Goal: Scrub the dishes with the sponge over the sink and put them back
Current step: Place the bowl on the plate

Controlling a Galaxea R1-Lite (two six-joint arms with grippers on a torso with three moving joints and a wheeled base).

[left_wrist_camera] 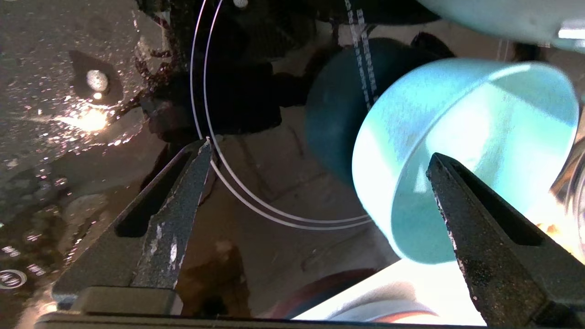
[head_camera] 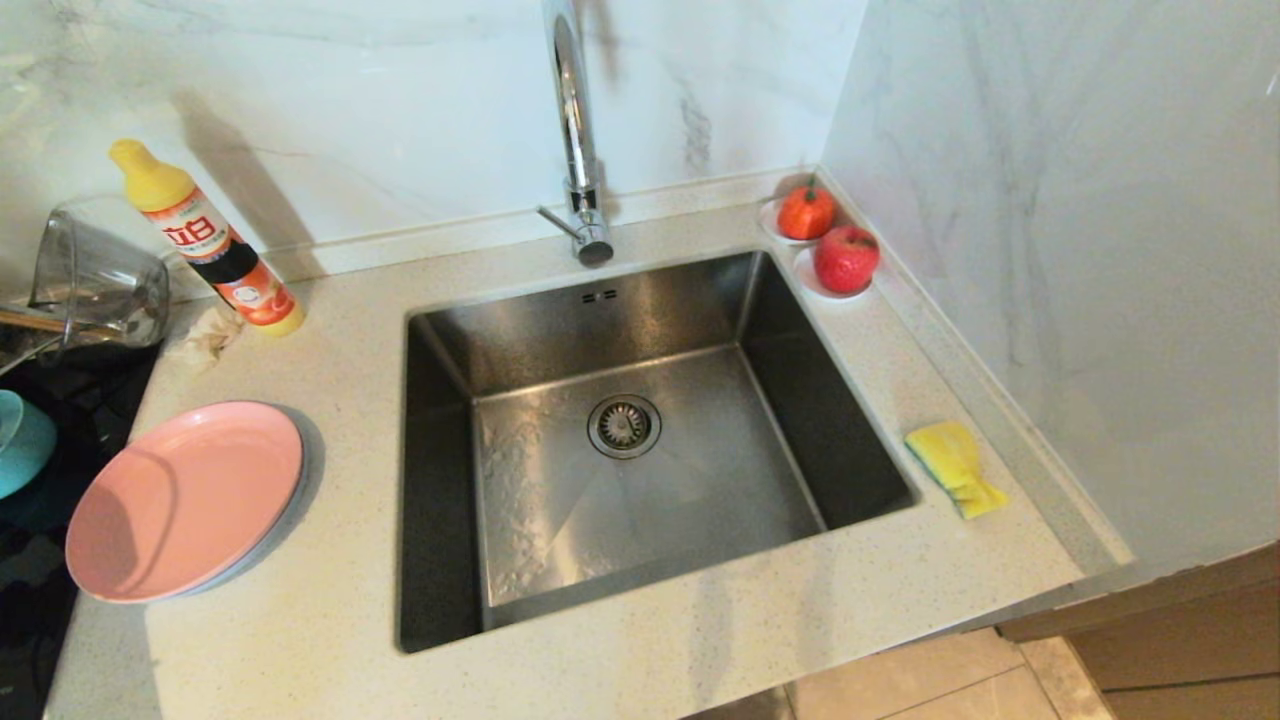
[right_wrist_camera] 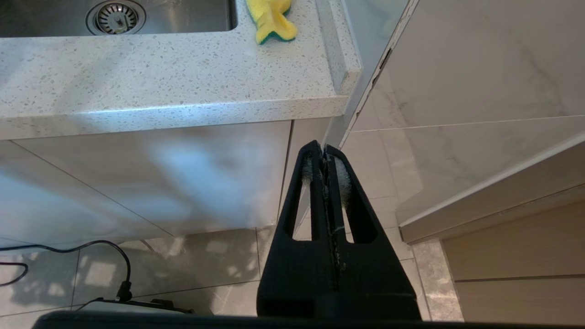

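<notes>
Holding my left gripper (left_wrist_camera: 320, 157) wide open, I have it close to the teal bowl (left_wrist_camera: 466, 155). One finger (left_wrist_camera: 475, 210) shows in front of the bowl's side, but I cannot tell if it touches. Nothing is caught between my left fingers. The bowl stands upright on the shiny black stovetop (left_wrist_camera: 68, 91), and its edge peeks in at the far left of the head view (head_camera: 20, 440).

My right gripper (right_wrist_camera: 325, 157) hangs just past the front edge of the counter, higher than the counter (head_camera: 330, 650) top. Its fingers are squeezed tight together with nothing in them.

The pink plate (head_camera: 185, 500) sits on the grey-blue plate (head_camera: 290, 510), on the counter to the left of the sink (head_camera: 640, 440). The sink has a round drain (head_camera: 624, 425) in the middle and a tall faucet (head_camera: 575, 120) behind it. The yellow sponge (head_camera: 955, 468) lies on the counter just to the right of the sink, a bit bent.
</notes>
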